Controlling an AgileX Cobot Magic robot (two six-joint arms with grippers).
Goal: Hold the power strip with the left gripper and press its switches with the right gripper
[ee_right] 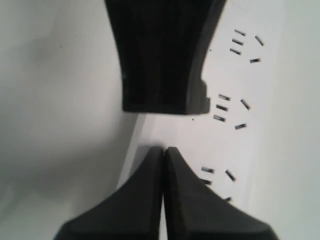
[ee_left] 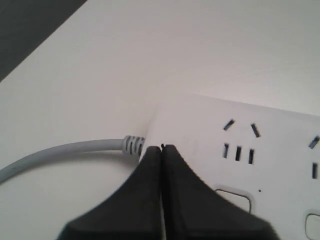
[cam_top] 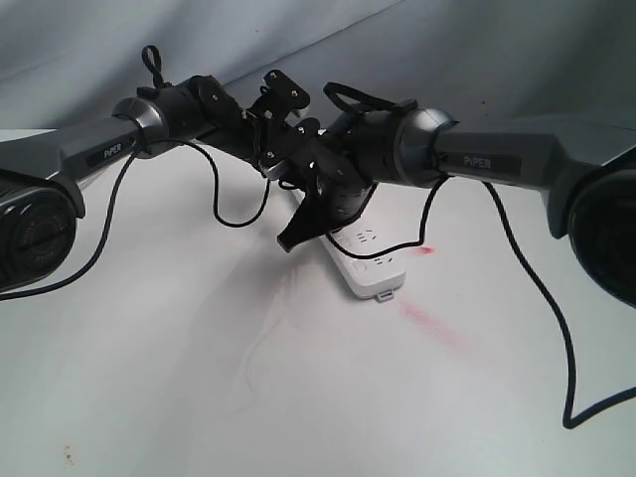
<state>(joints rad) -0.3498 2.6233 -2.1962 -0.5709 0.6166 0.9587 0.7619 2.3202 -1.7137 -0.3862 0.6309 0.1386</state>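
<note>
With both pinched together, your left gripper seems to pin the strip mid-frame; next press the right gripper onto a switch

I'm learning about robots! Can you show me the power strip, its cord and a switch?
Power strip [cam_top: 378,276]: exterior view, its white near end.
Cord [ee_left: 70,149]: left wrist view, middle of grey cable.
Switch [ee_left: 239,199]: left wrist view, the button's visible part.

white table | power strip flat on it | red smear beside strip
</note>
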